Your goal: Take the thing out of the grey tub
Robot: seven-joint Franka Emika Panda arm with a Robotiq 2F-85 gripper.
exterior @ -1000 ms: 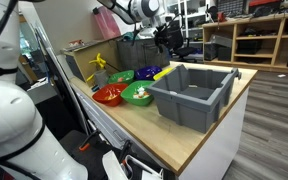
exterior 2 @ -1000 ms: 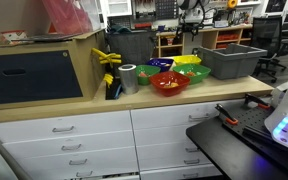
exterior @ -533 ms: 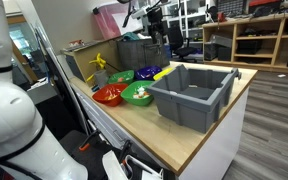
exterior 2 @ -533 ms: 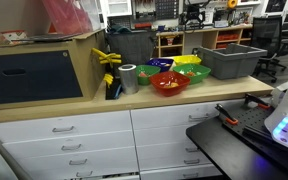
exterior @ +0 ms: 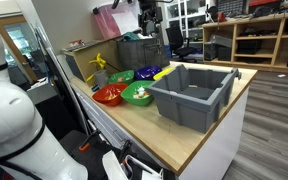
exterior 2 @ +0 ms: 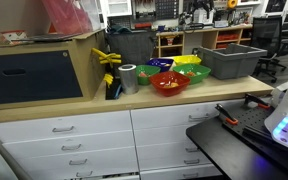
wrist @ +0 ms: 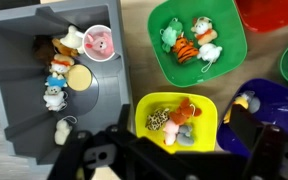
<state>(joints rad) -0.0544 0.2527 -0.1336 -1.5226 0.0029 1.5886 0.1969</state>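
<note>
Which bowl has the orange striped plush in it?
The green bowl, at the top of the wrist view: the orange striped plush lies in it among other toys. The yellow bowl below it holds a spotted one instead.

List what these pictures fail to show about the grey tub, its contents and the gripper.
- Both exterior views: the grey tub hides its contents behind its walls.
- Wrist view: the left edge cuts the tub; the gripper hides part of it.
- The gripper: tiny in an exterior view, blurred in the wrist view, but plainly open.
</note>
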